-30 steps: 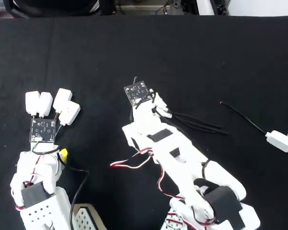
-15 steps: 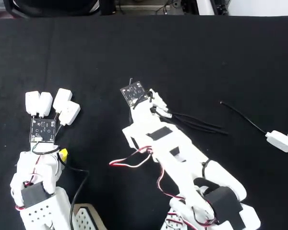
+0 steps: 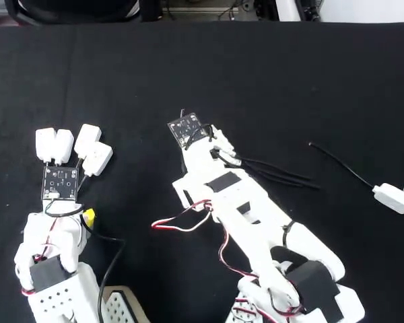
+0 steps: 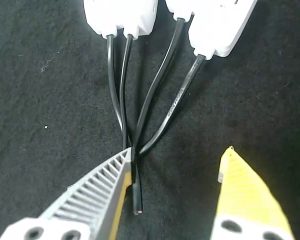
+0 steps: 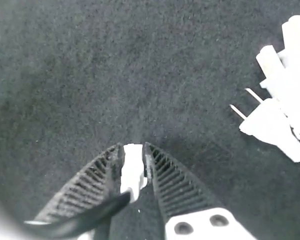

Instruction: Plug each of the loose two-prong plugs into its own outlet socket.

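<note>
Though draped wholly in black, table (image 3: 289,81) carrying two white arms (image 3: 249,215). At its left side, four white outlet sockets (image 3: 62,145) bunched together, black cords (image 4: 115,85) trailing into left claw (image 4: 179,150), spread wide, gripping nothing. Mid-table, right claw (image 5: 132,147) pinched shut on one white two-prong plug (image 5: 133,170). Close by, loose plugs (image 5: 270,125); another plug (image 3: 392,196) near table's right edge.

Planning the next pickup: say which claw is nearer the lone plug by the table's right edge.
Right. The right claw is mid-table, well left of the lone plug; the left claw is farther off, at the sockets.
</note>
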{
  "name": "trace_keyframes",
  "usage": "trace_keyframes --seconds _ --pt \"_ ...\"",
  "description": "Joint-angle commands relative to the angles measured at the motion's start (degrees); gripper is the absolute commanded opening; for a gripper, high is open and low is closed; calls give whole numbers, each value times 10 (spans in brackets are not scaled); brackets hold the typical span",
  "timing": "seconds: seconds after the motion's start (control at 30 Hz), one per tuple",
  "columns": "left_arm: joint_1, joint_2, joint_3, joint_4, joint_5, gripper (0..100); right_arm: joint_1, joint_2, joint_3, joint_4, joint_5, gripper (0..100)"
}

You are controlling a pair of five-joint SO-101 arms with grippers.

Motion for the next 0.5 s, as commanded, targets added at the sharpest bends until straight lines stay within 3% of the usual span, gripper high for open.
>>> trace_keyframes --seconds 0.0,0.2,0.47 --pt "7 -3 -2 6 -6 285 -3 0 -12 11 4 13" --pt "7 -3 -2 6 -6 286 -3 0 -19 42 4 87" --pt "7 -3 -2 6 -6 286 -3 0 -27 54 4 60"
